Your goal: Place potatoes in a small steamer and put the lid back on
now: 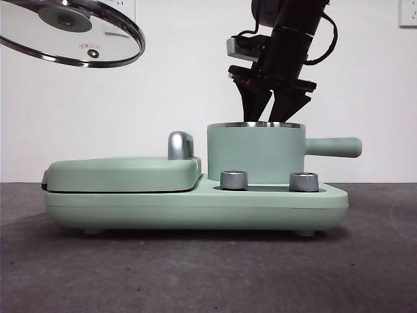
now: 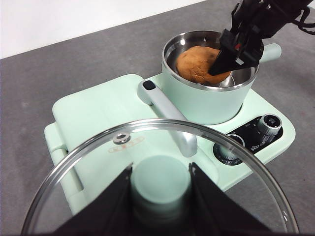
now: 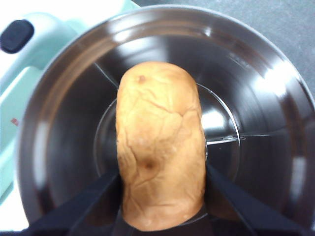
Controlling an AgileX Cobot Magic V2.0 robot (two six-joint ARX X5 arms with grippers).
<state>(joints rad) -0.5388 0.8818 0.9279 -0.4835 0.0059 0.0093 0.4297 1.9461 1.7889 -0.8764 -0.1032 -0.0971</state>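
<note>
The potato (image 2: 197, 64) (image 3: 157, 147), orange-brown and cracked, sits in the small mint-green steamer pot (image 1: 254, 153) (image 2: 197, 101) (image 3: 266, 123); the front view hides it behind the pot wall. My right gripper (image 1: 270, 111) (image 2: 229, 59) (image 3: 162, 172) reaches down to the pot's rim, its jaws pressed against both sides of the potato. My left gripper (image 2: 160, 167) is shut on the green knob (image 2: 160, 184) of the glass lid (image 1: 71, 32) (image 2: 123, 142) and holds it tilted, high up and to the left of the pot.
The pot stands on a mint-green cooker base (image 1: 195, 208) with two chrome dials (image 1: 234, 180) (image 1: 303, 181). A flat green griddle cover (image 1: 124, 173) with a chrome handle (image 1: 180, 145) lies closed beside the pot. The pot's handle (image 1: 332, 147) sticks out right.
</note>
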